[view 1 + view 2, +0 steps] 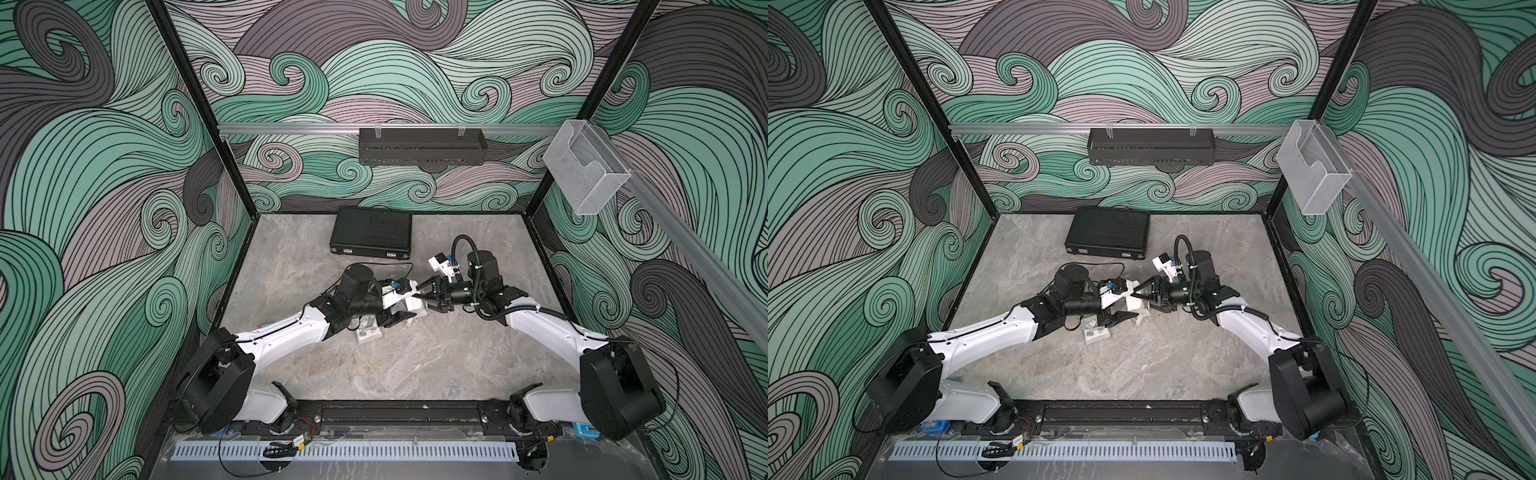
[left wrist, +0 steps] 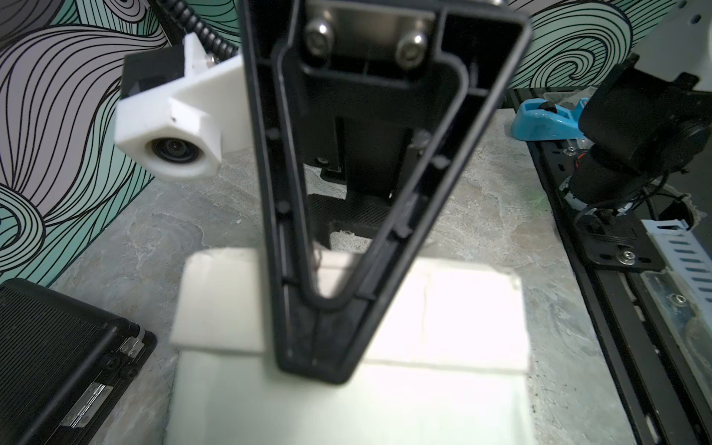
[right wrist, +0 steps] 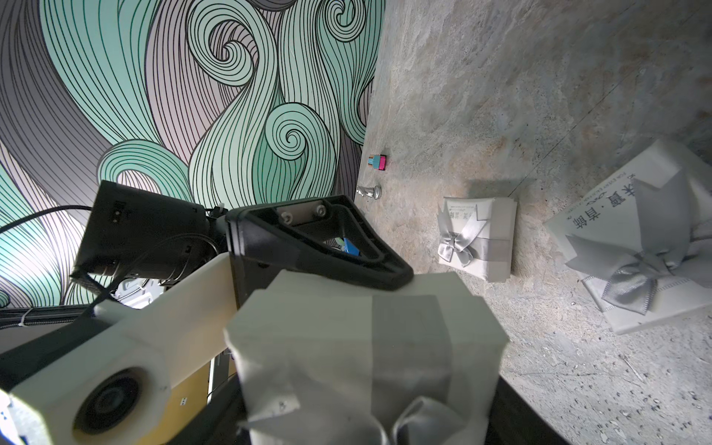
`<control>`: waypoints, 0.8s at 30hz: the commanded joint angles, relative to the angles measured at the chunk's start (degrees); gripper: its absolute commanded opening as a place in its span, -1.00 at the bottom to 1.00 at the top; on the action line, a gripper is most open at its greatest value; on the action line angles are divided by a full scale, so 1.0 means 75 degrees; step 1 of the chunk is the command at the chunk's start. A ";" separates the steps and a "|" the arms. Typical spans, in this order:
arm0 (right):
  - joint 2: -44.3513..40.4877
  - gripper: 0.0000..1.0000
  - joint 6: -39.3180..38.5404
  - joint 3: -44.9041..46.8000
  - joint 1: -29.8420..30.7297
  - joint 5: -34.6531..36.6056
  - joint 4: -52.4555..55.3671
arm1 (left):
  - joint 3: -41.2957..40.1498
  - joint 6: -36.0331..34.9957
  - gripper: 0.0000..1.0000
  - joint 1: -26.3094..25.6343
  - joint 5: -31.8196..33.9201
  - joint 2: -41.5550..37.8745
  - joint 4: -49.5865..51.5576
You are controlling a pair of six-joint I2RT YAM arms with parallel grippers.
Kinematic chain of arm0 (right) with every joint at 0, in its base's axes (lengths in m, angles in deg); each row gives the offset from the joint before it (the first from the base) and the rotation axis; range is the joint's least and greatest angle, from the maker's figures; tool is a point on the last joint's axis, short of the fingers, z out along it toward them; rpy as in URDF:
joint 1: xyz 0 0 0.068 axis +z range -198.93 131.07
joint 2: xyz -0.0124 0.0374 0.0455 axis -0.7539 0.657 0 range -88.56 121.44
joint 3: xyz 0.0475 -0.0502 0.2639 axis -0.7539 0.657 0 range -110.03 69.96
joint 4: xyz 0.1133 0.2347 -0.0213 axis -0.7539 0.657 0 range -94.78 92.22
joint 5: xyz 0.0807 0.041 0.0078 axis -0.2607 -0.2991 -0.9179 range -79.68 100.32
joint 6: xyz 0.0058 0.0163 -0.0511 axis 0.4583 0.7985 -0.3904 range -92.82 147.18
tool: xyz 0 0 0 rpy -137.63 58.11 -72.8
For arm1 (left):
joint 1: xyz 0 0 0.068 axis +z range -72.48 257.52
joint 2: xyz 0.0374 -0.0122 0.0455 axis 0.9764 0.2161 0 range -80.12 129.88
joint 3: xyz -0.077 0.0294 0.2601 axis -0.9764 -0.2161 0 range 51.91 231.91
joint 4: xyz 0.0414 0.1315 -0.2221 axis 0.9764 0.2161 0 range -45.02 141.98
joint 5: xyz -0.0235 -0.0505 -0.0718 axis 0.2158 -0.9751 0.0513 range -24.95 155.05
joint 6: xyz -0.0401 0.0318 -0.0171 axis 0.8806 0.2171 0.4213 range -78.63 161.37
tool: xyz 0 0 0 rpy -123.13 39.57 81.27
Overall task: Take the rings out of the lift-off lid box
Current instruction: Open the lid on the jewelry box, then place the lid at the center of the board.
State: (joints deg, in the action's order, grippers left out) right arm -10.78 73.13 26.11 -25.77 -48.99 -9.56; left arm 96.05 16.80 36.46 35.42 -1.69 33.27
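Above the table's middle, a white lift-off lid box [image 1: 417,304] hangs between both grippers. My left gripper [image 1: 405,307] is shut on one end; one of its black fingers [image 3: 319,246] presses against the box's far part in the right wrist view. My right gripper [image 1: 424,297] is shut on the other end, where the silver ribbon bow sits [image 3: 416,420]. In the left wrist view the box [image 2: 443,404] fills the near field, with a seam across it and a right finger [image 2: 319,339] lying on its far part. The rings are hidden.
Two more white boxes with silver bows [image 1: 368,332] lie on the table [image 3: 477,239] [image 3: 647,246]; one shows under the left arm. A black case [image 1: 371,232] lies at the back. A small pink-teal piece [image 3: 377,162] and a silver figure [image 3: 369,191] sit by the wall.
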 commanded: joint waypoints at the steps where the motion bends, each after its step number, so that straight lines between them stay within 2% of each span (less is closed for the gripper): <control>1: -0.0239 0.49 -0.0171 -0.0106 -0.0093 -0.0061 0.0098 | 0.0255 0.0044 0.29 -0.0045 -0.0134 -0.0157 0.0007; 15: -0.0808 0.49 -0.0625 -0.0129 -0.0507 -0.0064 0.0978 | 0.0104 0.0015 0.24 -0.0045 0.0118 -0.0289 -0.0060; 20: -0.1696 0.50 -0.0798 0.0187 -0.1026 0.0159 0.1641 | 0.0184 0.0034 0.24 -0.0045 0.0013 -0.0274 -0.0088; 24: -0.2163 0.53 -0.1536 -0.0063 -0.1711 0.0944 0.3150 | 0.0162 -0.0010 0.24 -0.0045 0.0071 -0.0309 -0.0103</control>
State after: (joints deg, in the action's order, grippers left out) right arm -26.00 66.40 26.85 -36.35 -46.61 5.00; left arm 96.05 16.77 36.46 35.97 -2.54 33.21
